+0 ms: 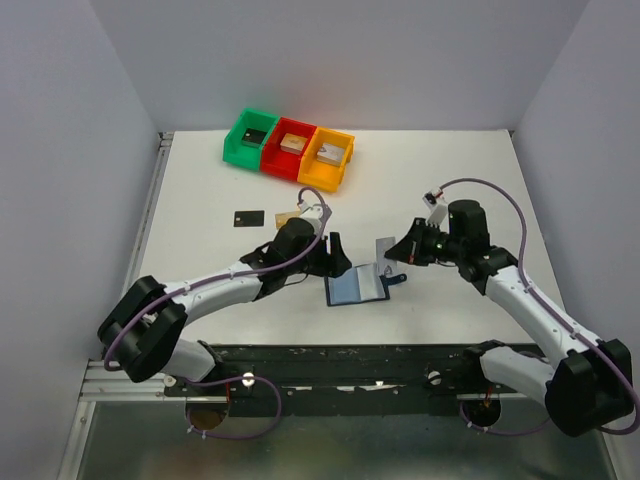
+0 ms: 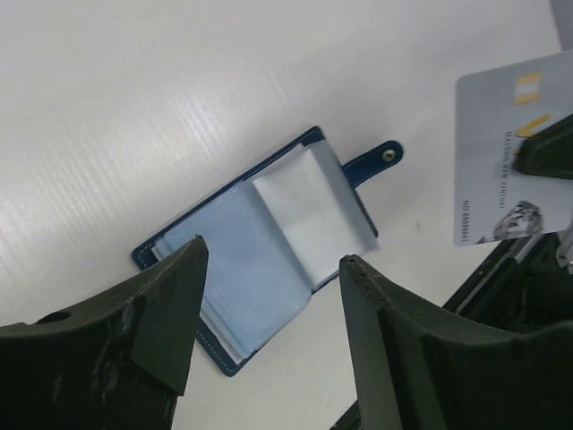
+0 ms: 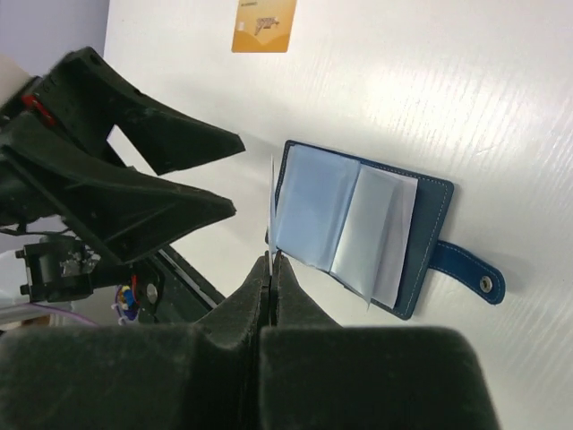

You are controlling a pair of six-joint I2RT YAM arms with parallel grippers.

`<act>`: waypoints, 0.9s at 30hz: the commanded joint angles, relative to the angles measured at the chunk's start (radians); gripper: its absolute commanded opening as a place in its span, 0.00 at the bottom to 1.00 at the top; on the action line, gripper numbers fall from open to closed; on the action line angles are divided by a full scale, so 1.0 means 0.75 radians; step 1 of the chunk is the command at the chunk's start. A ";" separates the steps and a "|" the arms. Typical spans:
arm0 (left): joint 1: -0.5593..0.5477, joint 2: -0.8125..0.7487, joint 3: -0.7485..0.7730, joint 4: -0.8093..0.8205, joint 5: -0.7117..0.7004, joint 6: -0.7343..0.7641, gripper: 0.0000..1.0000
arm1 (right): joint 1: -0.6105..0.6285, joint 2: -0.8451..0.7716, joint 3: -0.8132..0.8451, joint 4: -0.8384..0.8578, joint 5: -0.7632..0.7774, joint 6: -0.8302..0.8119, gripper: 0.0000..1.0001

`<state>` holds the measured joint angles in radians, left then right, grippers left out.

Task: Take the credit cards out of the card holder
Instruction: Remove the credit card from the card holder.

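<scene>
The navy card holder (image 1: 357, 286) lies open on the table, its pale blue sleeve pages (image 2: 269, 235) fanned up and its snap strap (image 3: 466, 269) out to the side. My left gripper (image 1: 338, 258) hovers open just left of and above it, with nothing between its fingers (image 2: 170, 305). My right gripper (image 1: 396, 254) is shut on a silver-grey credit card (image 2: 506, 152), held upright off the table beside the holder and seen edge-on (image 3: 271, 202) in the right wrist view. A black card (image 1: 249, 217) and a tan-gold card (image 3: 264, 25) lie flat on the table behind the left arm.
Green (image 1: 250, 137), red (image 1: 290, 148) and orange (image 1: 328, 157) bins stand in a row at the back, each with a small block inside. The black mounting rail (image 1: 350, 360) runs along the near edge. Grey walls close in both sides.
</scene>
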<state>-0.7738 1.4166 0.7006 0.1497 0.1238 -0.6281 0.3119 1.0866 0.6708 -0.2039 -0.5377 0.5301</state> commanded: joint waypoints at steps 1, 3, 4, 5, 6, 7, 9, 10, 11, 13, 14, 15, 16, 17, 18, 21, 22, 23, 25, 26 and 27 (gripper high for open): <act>0.005 -0.138 0.078 0.021 0.076 0.062 0.73 | 0.016 -0.033 0.103 -0.239 -0.009 -0.156 0.00; 0.027 -0.234 0.056 0.023 0.103 0.079 0.73 | 0.056 -0.019 0.159 -0.311 -0.048 -0.226 0.00; 0.052 -0.291 0.032 0.042 0.137 0.079 0.73 | 0.085 0.005 0.197 -0.354 -0.084 -0.279 0.00; 0.089 -0.342 -0.021 0.102 0.223 0.083 0.73 | 0.118 0.036 0.228 -0.397 -0.117 -0.318 0.00; 0.129 -0.399 -0.062 0.164 0.311 0.079 0.73 | 0.142 0.066 0.265 -0.419 -0.150 -0.336 0.00; 0.180 -0.444 -0.093 0.217 0.405 0.073 0.73 | 0.169 0.091 0.281 -0.426 -0.187 -0.355 0.00; 0.258 -0.524 -0.116 0.254 0.583 0.083 0.73 | 0.190 0.120 0.306 -0.421 -0.295 -0.371 0.00; 0.287 -0.543 -0.108 0.254 0.691 0.101 0.73 | 0.206 0.130 0.318 -0.417 -0.342 -0.377 0.00; 0.310 -0.553 -0.094 0.246 0.817 0.119 0.73 | 0.222 0.136 0.331 -0.419 -0.399 -0.394 0.00; 0.324 -0.549 -0.049 0.204 1.012 0.166 0.73 | 0.279 0.161 0.373 -0.452 -0.459 -0.434 0.00; 0.324 -0.543 -0.024 0.171 1.082 0.189 0.73 | 0.314 0.179 0.406 -0.481 -0.483 -0.457 0.00; 0.324 -0.537 -0.010 0.150 1.151 0.203 0.73 | 0.347 0.193 0.433 -0.511 -0.498 -0.479 0.00; 0.324 -0.535 -0.012 0.152 1.205 0.207 0.73 | 0.382 0.210 0.467 -0.554 -0.506 -0.514 0.00; 0.324 -0.533 -0.016 0.156 1.256 0.210 0.73 | 0.406 0.220 0.490 -0.589 -0.508 -0.539 0.00; 0.322 -0.533 -0.018 0.154 1.291 0.212 0.72 | 0.433 0.226 0.517 -0.626 -0.514 -0.561 0.00; 0.320 -0.531 -0.020 0.140 1.332 0.224 0.69 | 0.466 0.226 0.558 -0.675 -0.520 -0.588 0.00; 0.320 -0.531 -0.022 0.140 1.330 0.226 0.68 | 0.470 0.228 0.572 -0.687 -0.525 -0.598 0.00; 0.320 -0.529 -0.022 0.142 1.334 0.228 0.66 | 0.478 0.230 0.590 -0.706 -0.521 -0.606 0.00; 0.320 -0.519 -0.018 0.138 1.344 0.230 0.63 | 0.484 0.234 0.613 -0.734 -0.516 -0.623 0.00; 0.318 -0.508 -0.012 0.136 1.350 0.228 0.61 | 0.486 0.236 0.619 -0.743 -0.508 -0.629 0.00; 0.316 -0.498 -0.012 0.136 1.357 0.226 0.60 | 0.490 0.239 0.625 -0.745 -0.504 -0.631 0.00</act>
<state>-0.5343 1.0187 0.6640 0.2588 1.0485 -0.4854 0.6674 1.2545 1.0973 -0.6838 -0.8921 0.1032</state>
